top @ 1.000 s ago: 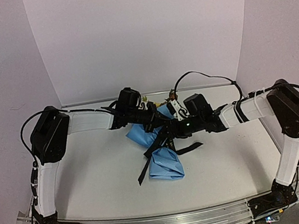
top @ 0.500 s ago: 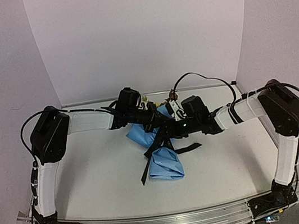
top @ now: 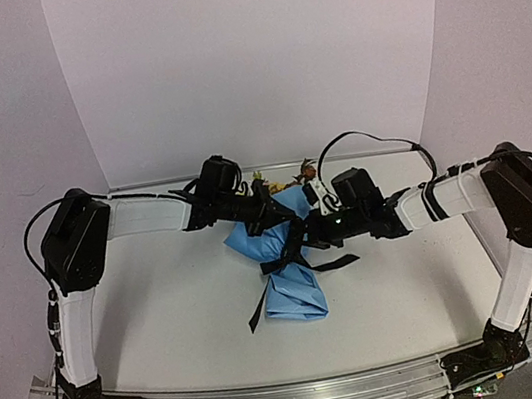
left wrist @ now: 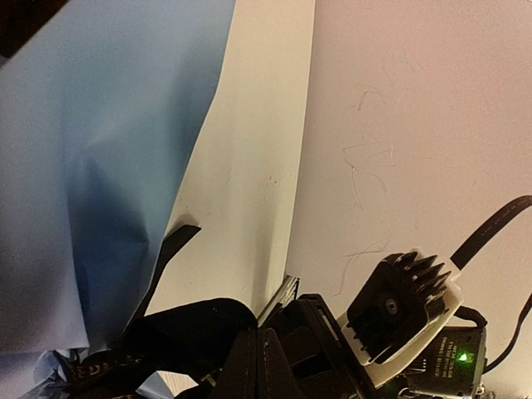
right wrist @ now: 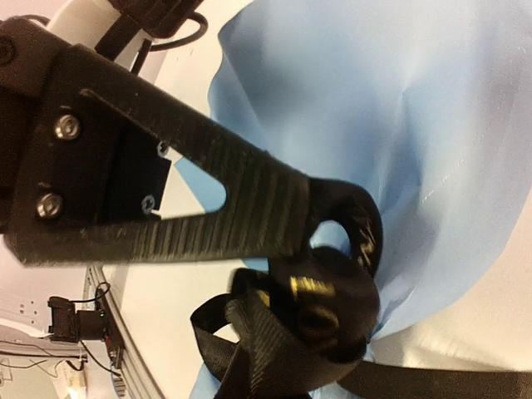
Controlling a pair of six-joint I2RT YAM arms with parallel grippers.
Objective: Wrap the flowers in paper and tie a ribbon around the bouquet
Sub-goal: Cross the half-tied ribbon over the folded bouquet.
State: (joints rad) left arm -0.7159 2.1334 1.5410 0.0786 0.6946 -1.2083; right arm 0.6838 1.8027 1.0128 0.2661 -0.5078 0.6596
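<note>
Ribbon [right wrist: 332, 332], narrow black lettered fabric, is looking limp, slippery; right jaws pinching its loop near knot, left jaws together.

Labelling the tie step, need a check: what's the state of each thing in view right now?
paper: wrapped round the flowers, pinched at a waist, lying on the table.
flowers: blooms poke out at the far end.
ribbon: looped and bunched at the waist, tails loose.
left gripper: shut, at the waist; grip unclear.
right gripper: shut on a ribbon loop.
</note>
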